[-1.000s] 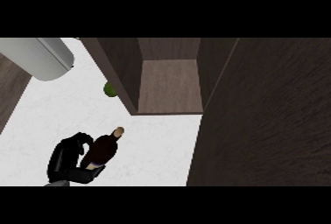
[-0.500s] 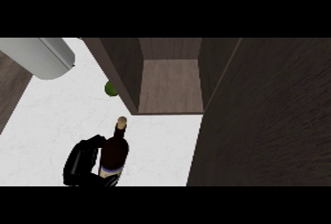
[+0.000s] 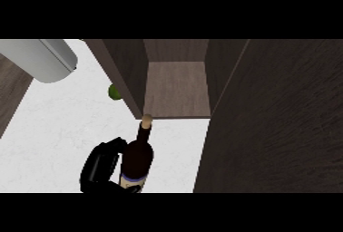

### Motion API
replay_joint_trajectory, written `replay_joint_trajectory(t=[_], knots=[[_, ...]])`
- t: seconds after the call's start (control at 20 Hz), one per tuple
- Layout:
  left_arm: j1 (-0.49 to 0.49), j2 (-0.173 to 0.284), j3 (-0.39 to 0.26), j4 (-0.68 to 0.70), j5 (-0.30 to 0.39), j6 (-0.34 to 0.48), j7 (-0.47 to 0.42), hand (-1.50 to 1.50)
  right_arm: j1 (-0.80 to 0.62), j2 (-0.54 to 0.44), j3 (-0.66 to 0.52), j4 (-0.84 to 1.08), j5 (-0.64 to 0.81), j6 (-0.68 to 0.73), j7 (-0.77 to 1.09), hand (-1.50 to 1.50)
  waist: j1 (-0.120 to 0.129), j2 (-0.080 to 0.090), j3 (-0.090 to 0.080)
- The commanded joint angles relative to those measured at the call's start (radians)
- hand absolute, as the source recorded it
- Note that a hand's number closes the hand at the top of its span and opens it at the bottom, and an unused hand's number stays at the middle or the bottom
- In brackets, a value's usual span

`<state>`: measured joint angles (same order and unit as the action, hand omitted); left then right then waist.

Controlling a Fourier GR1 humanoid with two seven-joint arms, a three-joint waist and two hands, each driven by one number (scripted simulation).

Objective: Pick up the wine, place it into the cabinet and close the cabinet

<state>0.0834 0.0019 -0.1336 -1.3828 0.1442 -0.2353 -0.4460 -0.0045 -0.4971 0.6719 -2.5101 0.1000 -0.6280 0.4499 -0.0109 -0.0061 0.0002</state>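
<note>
Fingers of my hand [image 3: 102, 167] curled round wine [image 3: 137, 158]; cork end just short of cabinet [image 3: 175, 90] shelf edge.

I moved my hand [image 3: 102, 168] across the counter to the right and forward, toward the open cabinet [image 3: 175, 88]. The wine bottle [image 3: 137, 156] came along in my curled fingers. A second ago it lay tilted, cork off to the right; it then swung round, so its cork pointed at the front edge of the cabinet floor, almost touching it.
</note>
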Motion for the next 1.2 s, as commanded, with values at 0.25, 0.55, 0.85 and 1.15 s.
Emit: replay_joint_trajectory(t=[0.25, 0.55, 0.85, 1.15], knots=[[-0.005, -0.002, -0.162, -0.131, -0.018, 0.256, 0.062, 1.50, 0.131, -0.051, 0.047, -0.221, 0.075, -0.023, 0.018, -1.50, -0.008, -0.001, 0.000], [-0.132, -0.002, -0.203, -0.094, -0.036, 0.440, 0.105, 1.50, 0.120, -0.086, 0.066, -0.236, 0.068, -0.021, 0.025, -1.50, -0.012, 0.000, -0.001], [-0.275, -0.002, -0.159, -0.020, -0.058, 0.461, 0.169, 1.50, 0.144, -0.072, 0.032, -0.181, 0.030, -0.020, -0.049, -1.50, -0.005, 0.003, 0.000], [-0.394, -0.002, -0.108, 0.126, -0.063, 0.446, 0.140, 1.50, 0.109, -0.093, -0.003, -0.224, -0.003, -0.023, 0.001, -1.50, -0.006, 0.004, -0.001]])
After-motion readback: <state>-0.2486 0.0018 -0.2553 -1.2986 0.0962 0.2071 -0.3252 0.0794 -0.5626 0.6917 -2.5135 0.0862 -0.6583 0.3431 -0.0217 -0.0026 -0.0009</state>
